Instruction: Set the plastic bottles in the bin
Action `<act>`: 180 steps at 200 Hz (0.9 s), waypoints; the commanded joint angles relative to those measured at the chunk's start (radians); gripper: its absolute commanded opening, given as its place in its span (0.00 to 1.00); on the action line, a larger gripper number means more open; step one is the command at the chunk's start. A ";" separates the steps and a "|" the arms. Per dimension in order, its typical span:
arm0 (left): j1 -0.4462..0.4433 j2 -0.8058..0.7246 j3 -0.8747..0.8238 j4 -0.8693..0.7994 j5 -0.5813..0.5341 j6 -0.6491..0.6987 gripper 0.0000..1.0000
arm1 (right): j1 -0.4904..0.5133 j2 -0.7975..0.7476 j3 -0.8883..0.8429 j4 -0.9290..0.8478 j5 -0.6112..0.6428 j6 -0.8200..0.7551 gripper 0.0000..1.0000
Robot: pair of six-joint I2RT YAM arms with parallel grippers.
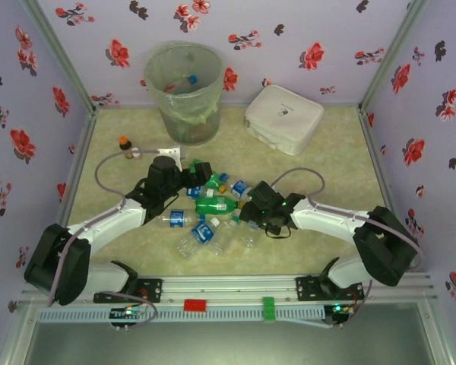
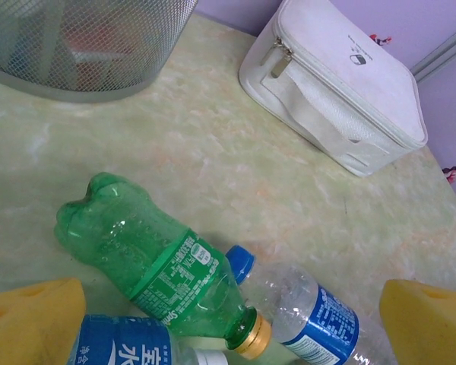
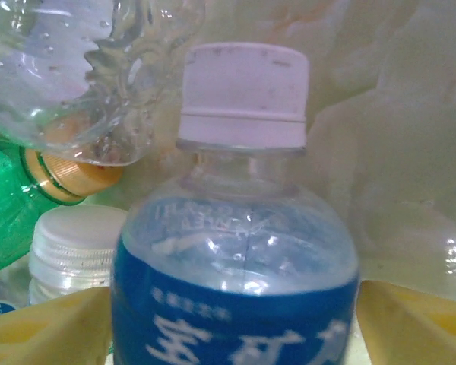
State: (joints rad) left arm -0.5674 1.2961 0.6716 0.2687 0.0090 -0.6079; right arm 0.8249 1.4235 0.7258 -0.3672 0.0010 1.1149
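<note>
The plastic bottles lie piled mid-table, clear with blue labels plus a few green. The bin, grey with a pale liner, stands at the back left and holds a bottle. My left gripper hovers at the pile's left, open; its yellow pads flank a green gold-capped bottle, a blue-capped clear bottle and a blue-labelled bottle. My right gripper is at the pile's right, closing on a white-capped, blue-labelled bottle, pads still open at its sides.
A flat white zippered box sits at the back right, beside the bin's mesh wall. A small brown bottle with an orange cap stands at the left. Floral walls enclose the table on three sides.
</note>
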 commanded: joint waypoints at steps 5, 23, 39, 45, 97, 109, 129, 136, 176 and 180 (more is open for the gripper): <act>-0.007 -0.003 0.034 0.004 -0.031 0.011 1.00 | 0.002 0.030 -0.023 0.056 0.031 0.055 0.77; -0.008 -0.004 0.035 0.006 -0.037 0.008 1.00 | 0.003 0.033 -0.022 0.063 0.036 0.053 0.70; -0.006 -0.006 0.031 0.011 -0.044 0.005 1.00 | 0.002 0.029 -0.022 0.055 0.049 0.052 0.65; -0.006 -0.007 0.027 0.020 -0.045 0.006 1.00 | 0.000 0.025 -0.022 0.053 0.052 0.052 0.64; 0.036 -0.020 -0.016 0.072 -0.046 -0.024 1.00 | -0.015 -0.081 0.000 0.009 0.083 -0.018 0.55; 0.057 -0.025 -0.026 0.079 -0.046 -0.035 1.00 | -0.029 -0.110 0.042 -0.013 0.101 -0.073 0.54; 0.104 -0.032 -0.037 0.089 -0.031 -0.082 1.00 | -0.058 -0.126 0.133 -0.023 0.122 -0.169 0.52; 0.120 -0.034 -0.039 0.087 -0.021 -0.109 1.00 | -0.069 -0.123 0.165 -0.012 0.125 -0.205 0.51; 0.188 -0.063 -0.027 0.012 -0.042 -0.220 1.00 | -0.126 -0.014 0.377 0.174 0.081 -0.325 0.49; 0.199 -0.065 -0.021 -0.008 -0.042 -0.223 1.00 | -0.130 0.000 0.402 0.191 0.070 -0.335 0.49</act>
State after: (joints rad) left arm -0.4072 1.2655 0.6384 0.3145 -0.0116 -0.7433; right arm 0.7238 1.3472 0.9997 -0.3229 0.0830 0.8982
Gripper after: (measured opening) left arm 0.998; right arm 0.567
